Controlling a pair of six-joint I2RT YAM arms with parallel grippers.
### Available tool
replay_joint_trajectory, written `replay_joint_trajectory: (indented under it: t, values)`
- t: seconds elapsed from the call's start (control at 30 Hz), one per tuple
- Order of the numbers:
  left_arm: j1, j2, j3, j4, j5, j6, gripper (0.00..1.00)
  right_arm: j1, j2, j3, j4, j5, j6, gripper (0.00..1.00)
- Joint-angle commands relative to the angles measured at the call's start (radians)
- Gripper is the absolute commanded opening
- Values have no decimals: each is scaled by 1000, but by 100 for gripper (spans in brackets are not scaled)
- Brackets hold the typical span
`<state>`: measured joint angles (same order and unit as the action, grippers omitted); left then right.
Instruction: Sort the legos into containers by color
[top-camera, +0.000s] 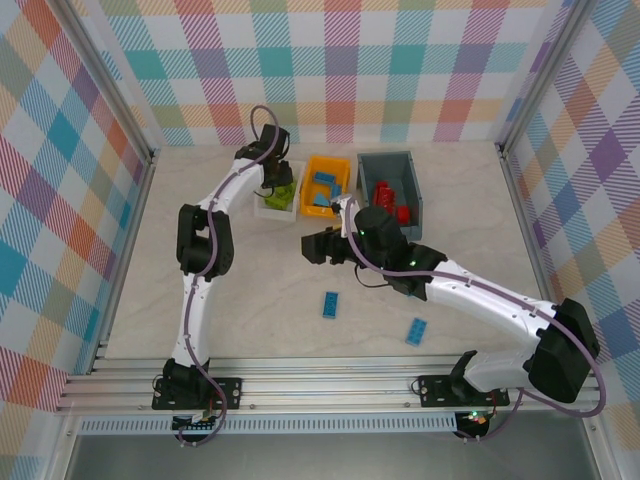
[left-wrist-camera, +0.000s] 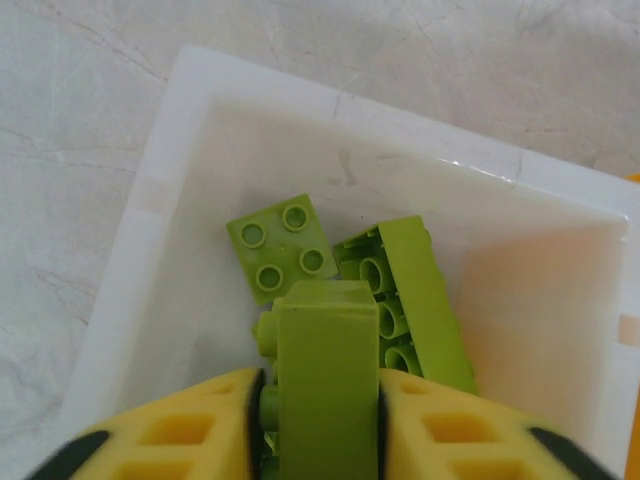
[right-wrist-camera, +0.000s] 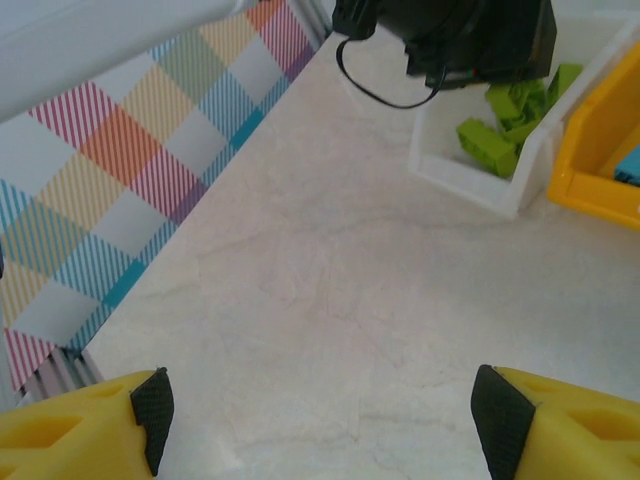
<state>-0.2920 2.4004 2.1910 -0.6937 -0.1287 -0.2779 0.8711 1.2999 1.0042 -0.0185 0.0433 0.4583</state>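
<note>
Item: green brick (left-wrist-camera: 325, 340), standing on end, pinched flank to flank by the left gripper (left-wrist-camera: 320, 420) over the tray (left-wrist-camera: 150, 200). More green bricks (left-wrist-camera: 280, 245) lie just past the fingertips. Likely light, rigid and slick, so best taken across the flat sides.

Right gripper (right-wrist-camera: 325, 405): spread wide, holding nothing. Blue bricks (top-camera: 330, 304) lie loose, well apart from both.

left arm (top-camera: 205, 240) extended | left end effector (left-wrist-camera: 320, 400) narrowly parted | right arm (top-camera: 480, 295) reaching leftward | right end effector (right-wrist-camera: 320, 405) spread wide
</note>
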Motion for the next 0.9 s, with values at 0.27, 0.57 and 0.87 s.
replay_joint_trajectory:
  t: [0.27, 0.57, 0.87]
  values:
    - [-26, -267, -83, -29, 76, -22, 60, -85, -57, 53, -676, 357, 348, 81]
    - [-310, -788, -718, 288, 167, -106, 68, -362, -85, -131, -786, 162, 590, 75]
    - [-696, -1050, -1127, 432, 0, -324, 69, -403, 72, -84, -741, 150, 194, 83]
